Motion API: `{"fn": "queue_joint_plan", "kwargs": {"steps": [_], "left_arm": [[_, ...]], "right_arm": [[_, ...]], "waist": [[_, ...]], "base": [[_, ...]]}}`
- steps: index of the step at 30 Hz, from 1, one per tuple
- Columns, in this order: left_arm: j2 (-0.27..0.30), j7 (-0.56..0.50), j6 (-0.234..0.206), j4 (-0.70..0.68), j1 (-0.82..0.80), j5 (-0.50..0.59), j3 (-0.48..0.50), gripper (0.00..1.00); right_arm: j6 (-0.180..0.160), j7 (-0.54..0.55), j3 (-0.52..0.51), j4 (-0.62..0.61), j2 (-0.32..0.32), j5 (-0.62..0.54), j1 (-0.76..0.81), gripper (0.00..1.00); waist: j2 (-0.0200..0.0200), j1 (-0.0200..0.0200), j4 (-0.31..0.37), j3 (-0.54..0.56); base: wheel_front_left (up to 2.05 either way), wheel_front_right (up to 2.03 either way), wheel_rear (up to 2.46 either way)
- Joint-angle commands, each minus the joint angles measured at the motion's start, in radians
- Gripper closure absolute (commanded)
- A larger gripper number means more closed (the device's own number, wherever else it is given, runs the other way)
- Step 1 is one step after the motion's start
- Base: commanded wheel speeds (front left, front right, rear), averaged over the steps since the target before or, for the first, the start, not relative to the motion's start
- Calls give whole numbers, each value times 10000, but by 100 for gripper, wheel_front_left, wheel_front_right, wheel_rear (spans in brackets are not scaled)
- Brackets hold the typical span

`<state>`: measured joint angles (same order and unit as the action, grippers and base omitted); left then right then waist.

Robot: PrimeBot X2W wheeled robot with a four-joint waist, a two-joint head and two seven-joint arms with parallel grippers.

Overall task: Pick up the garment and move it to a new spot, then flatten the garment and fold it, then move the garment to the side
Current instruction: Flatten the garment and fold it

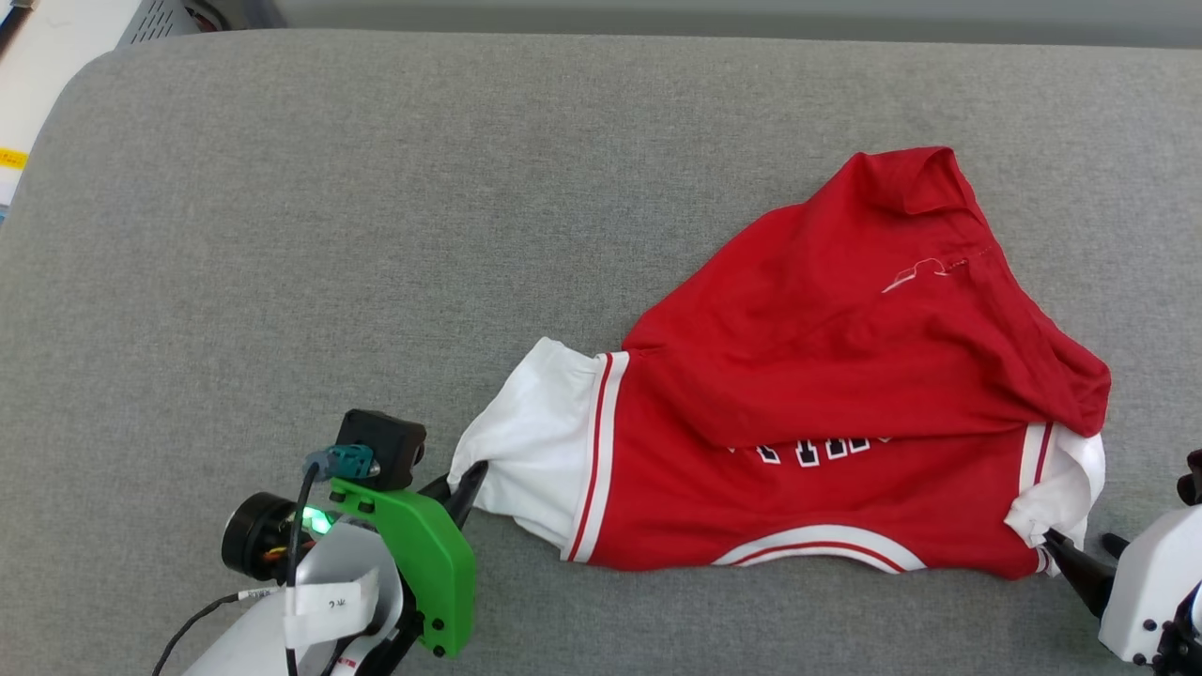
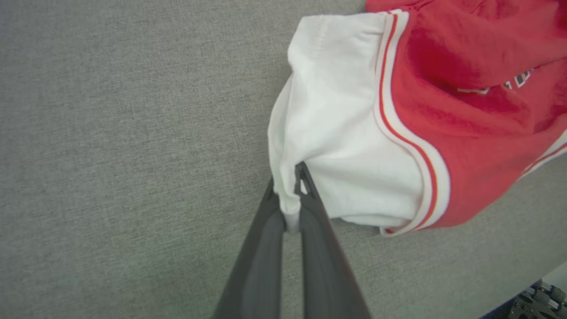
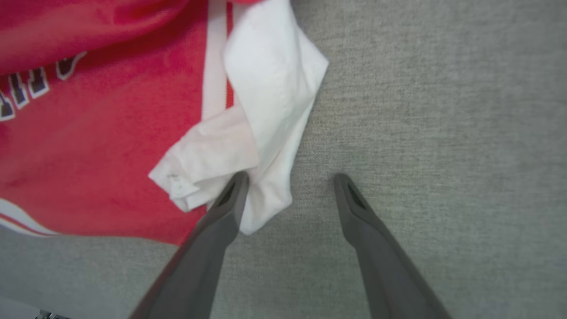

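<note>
The garment (image 1: 826, 394), a red jersey T-shirt with white sleeves and striped trim, lies crumpled on the grey cushion, its red body folded over part of the black print. My left gripper (image 1: 470, 483) is shut on the edge of the left white sleeve (image 2: 350, 133); the left wrist view shows white cloth pinched between the fingers (image 2: 288, 195). My right gripper (image 3: 290, 179) stands open at the lower right, its left fingertip (image 3: 237, 184) over the crumpled right white sleeve (image 3: 266, 102), the other on bare cushion. In the head view that gripper (image 1: 1080, 554) sits at the sleeve's corner.
The grey cushioned surface (image 1: 376, 235) stretches wide to the left and behind the garment. Its rounded back-left corner borders a white surface (image 1: 38, 84) and a grey vented box (image 1: 169, 19).
</note>
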<state>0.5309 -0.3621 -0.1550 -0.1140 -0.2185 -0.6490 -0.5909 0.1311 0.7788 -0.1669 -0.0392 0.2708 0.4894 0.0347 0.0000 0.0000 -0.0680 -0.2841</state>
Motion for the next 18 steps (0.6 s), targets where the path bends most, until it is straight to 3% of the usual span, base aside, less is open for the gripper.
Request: {"fn": "queue_joint_plan", "kwargs": {"steps": [1,2,3,5,12,18], "left_arm": [[-65,117,-31,6,-148,118,42,100],[-78,157,-30,21,-148,111,51,100],[-95,205,-34,43,-150,104,64,100],[-119,271,-37,86,-140,80,81,100],[-105,556,-130,123,39,45,184,100],[108,1015,-333,-311,165,108,560,100]], "right_arm": [[-4,260,187,352,-21,51,-61,0],[-4,358,289,465,-15,71,-73,0],[-4,488,437,592,-12,117,-87,54],[-4,718,697,772,-51,286,-108,100],[-4,422,683,359,183,412,-276,100],[-4,-257,185,-959,389,121,-409,100]], "waist": [[0,0,-81,-101],[0,0,-88,-119],[0,0,-95,-133],[0,0,-93,-130],[0,0,-6,242],[0,0,129,825]], "base": [[0,0,0],[0,0,0],[0,0,0],[0,0,0],[0,0,0],[0,0,0]]}}
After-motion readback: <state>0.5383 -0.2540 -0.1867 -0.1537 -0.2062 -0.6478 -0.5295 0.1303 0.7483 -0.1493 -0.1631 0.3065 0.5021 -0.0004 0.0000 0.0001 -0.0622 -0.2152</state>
